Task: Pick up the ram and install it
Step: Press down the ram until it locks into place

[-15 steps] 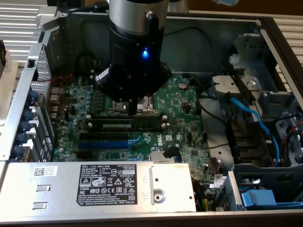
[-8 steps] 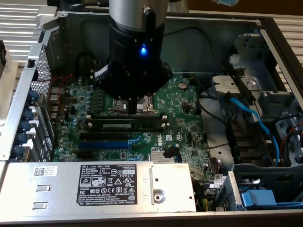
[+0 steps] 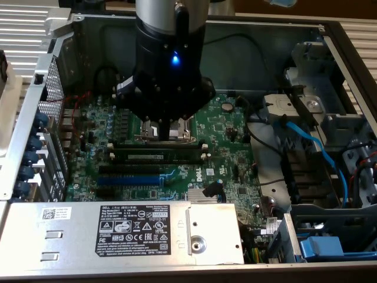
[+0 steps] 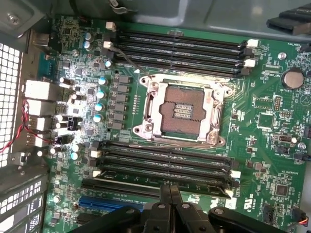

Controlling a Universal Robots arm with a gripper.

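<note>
**Open computer case, seen from outside and from the wrist.**

Nearest in the exterior view, a grey metal cover [image 3: 70, 233] with a black label [image 3: 141, 231] is laid across the front of the case [image 3: 265, 41]. Just behind it the green board [image 3: 230, 138] begins, with a small finned heatsink [image 3: 203, 196] at its front edge.

Next a blue slot [image 3: 126, 180] is seen, with a black slot just behind it.

Behind these the ram [image 3: 159, 157] is found: a dark green stick with a white label. It stands on edge in a black memory slot between 2 white end clips. It runs parallel to the blue slot, on the near side of the socket [image 4: 182, 110]. Whether it is fully seated cannot be told.

In the wrist view the claw [image 4: 170, 194] is shown closed, with its 2 black fingertips [image 4: 164, 195] pressed together and nothing gripped between them. The tips are placed over the bank of memory slots [image 4: 165, 162] on that side of the socket. Whether they touch anything cannot be told.

The socket is shown open and bare, framed in bright metal. It lies between 2 banks of long black slots, the second bank [image 4: 180, 51] on its other side.

In the exterior view the dark arm [image 3: 171, 59], with 1 blue light lit, is hung above the socket and hides part of it.

Toward the exterior view's right, a coin cell [image 3: 227, 107] is set on the board. A blue cable [image 3: 321, 153] is run through the drive bay beyond the board.
</note>
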